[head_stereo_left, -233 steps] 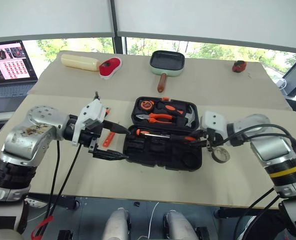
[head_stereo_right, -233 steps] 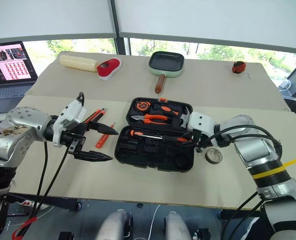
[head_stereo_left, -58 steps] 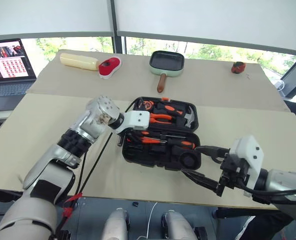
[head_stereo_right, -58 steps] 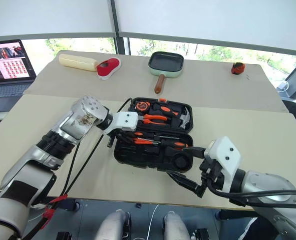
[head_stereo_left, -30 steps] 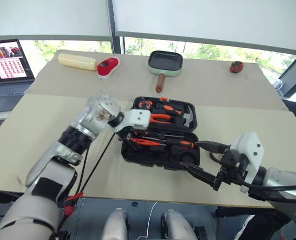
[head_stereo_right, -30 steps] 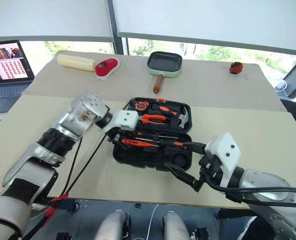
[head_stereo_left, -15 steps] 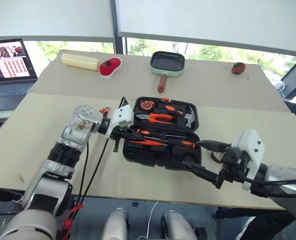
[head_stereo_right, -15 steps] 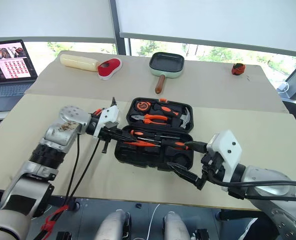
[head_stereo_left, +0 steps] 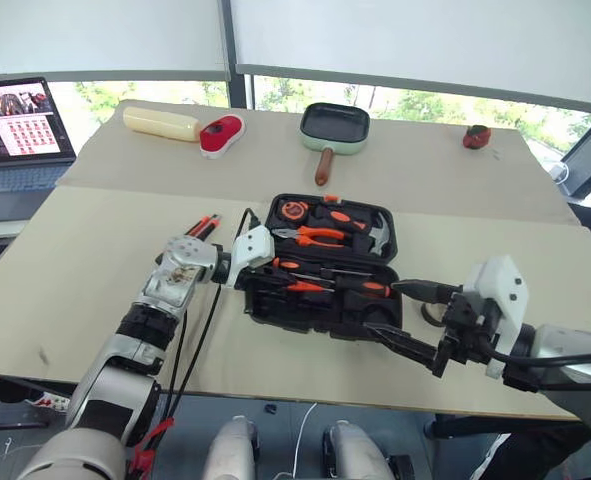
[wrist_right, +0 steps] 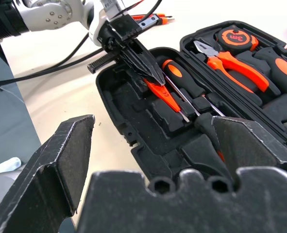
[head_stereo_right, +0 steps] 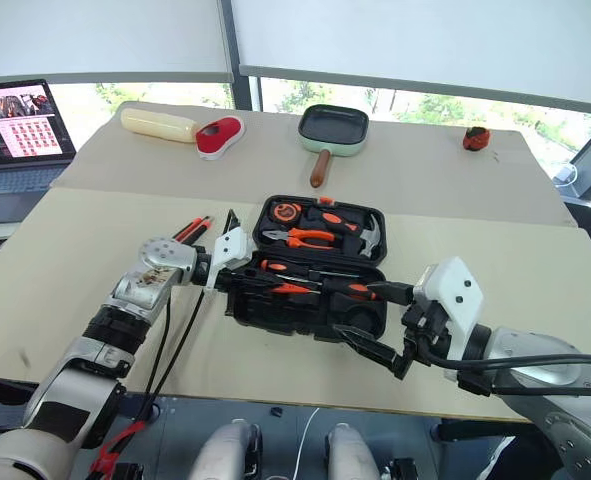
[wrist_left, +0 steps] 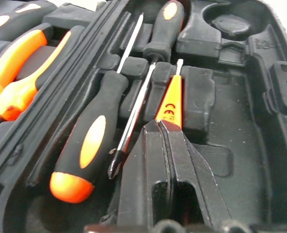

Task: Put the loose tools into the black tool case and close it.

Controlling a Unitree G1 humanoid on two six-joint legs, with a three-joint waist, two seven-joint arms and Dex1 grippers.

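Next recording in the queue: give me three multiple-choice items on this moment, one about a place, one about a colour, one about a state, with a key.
1. Where does the green pan lie?
A. inside the black tool case
B. on the table beyond the black tool case
C. in the right hand

2. What colour is the slim tester pen at the left hand tips?
A. orange
B. blue
C. white

3. How do the two hands stand?
A. both open
B. left open, right shut
C. left shut, right hand open

Key: 1 B, the pan sits at the far side of the table, past the open case. 2 A, the left wrist view shows an orange pen lying in the case. 3 C, the left fingers are pressed together, while the right fingers stand wide apart.
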